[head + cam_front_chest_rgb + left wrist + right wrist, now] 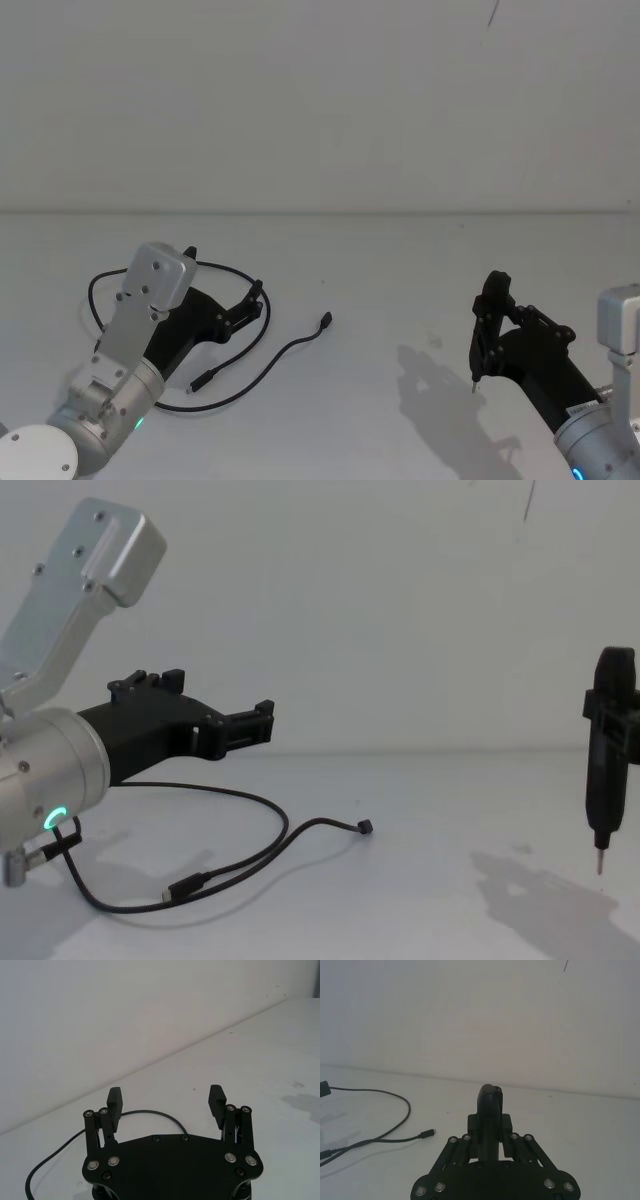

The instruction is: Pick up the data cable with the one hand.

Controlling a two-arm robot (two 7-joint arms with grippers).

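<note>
data cable [285, 348] | thin, black, slack | lying flat in loose curves | left of centre, near side

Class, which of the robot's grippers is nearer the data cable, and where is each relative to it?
Left. The left gripper, open, hangs just above the curves of the data cable; the right gripper, shut, is raised far off to the cable's right.

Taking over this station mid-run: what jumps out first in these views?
A black cable sprawls in loose curves on the white table, left of centre. The left gripper hangs open above its loop, holding nothing. The right gripper, shut, points down over the table far to the right.
</note>
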